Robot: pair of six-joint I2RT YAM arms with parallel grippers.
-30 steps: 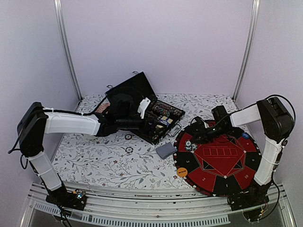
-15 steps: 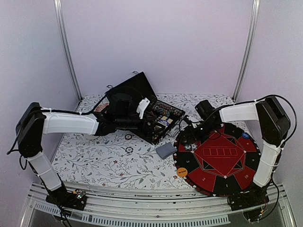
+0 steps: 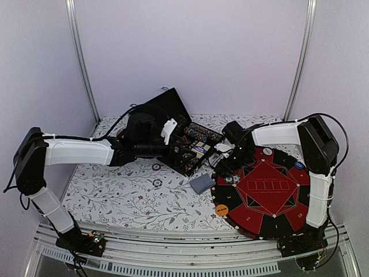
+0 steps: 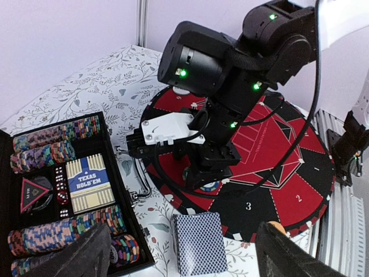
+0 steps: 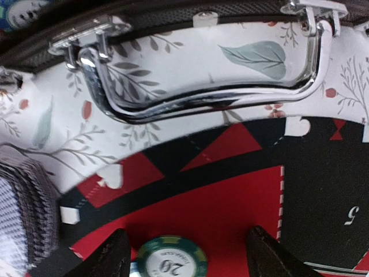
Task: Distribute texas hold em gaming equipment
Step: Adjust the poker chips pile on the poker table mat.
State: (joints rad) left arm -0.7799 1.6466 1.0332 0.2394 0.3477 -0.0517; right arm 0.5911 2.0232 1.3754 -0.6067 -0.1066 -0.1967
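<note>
A green poker chip [image 5: 171,259] marked 20 lies flat on the red and black round mat [image 3: 271,190]. My right gripper [image 5: 187,257] is open around it and neither finger touches it. In the top view that gripper [image 3: 226,168] hangs over the mat's left edge, by a few chips [image 3: 230,179]. A deck of blue-backed cards [image 4: 199,242] rests on the cloth beside the mat. My left gripper [image 4: 184,259] is open and empty above the deck, next to the open case with its rows of chips [image 4: 63,228]. An orange button disc [image 3: 222,210] sits on the mat's near rim.
The black case [image 3: 167,115] stands open at the back, its lid raised and its chrome handle [image 5: 202,98] facing the mat. A boxed "Texas Hold'em" deck [image 4: 89,182] and dice lie inside it. A blue disc [image 3: 298,165] and a white disc [image 3: 267,152] sit on the mat's far side.
My right arm has swung left toward the mat's left edge, and its jaws now stand apart around the green chip. The left arm has shifted slightly back over the case.
</note>
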